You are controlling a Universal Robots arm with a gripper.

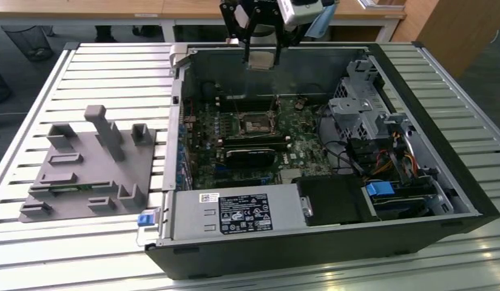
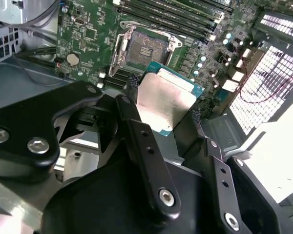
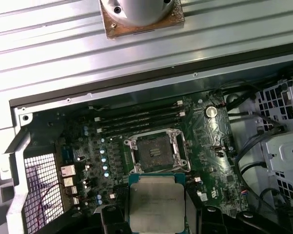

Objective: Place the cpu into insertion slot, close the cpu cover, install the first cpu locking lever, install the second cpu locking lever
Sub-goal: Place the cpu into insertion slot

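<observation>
My claw (image 1: 261, 59) is clenched on the cpu (image 2: 167, 100). In the second wrist view I see the two black fingers (image 2: 140, 139) pressing on opposite edges of the chip. Its silvery face, framed by a teal-green border, is turned toward the camera. In the exterior view the claw hangs at the upper centre of the frame, about level with the far rim of the open computer case (image 1: 452, 182). The chip shows there as a pale patch between the fingertips, in the air and touching nothing but the claw.

The insertion slot (image 1: 256, 123) lies well below it on the green motherboard (image 1: 233, 160), near the middle of the frame. In both wrist views the slot's dark centre is exposed inside its silver metal rim, and the chip is held apart from it. Long black memory slots (image 3: 136, 117) run just beside the socket, and a round silver coin cell (image 3: 211, 110) sits on the board near it.

In the exterior view the case lies open side up on the slatted metal counter (image 1: 112, 66), with a grey power supply (image 1: 233, 213) along its lower edge. A grey moulded fixture (image 1: 88, 163) stands on the counter at the exterior view's left, apart from the case
</observation>
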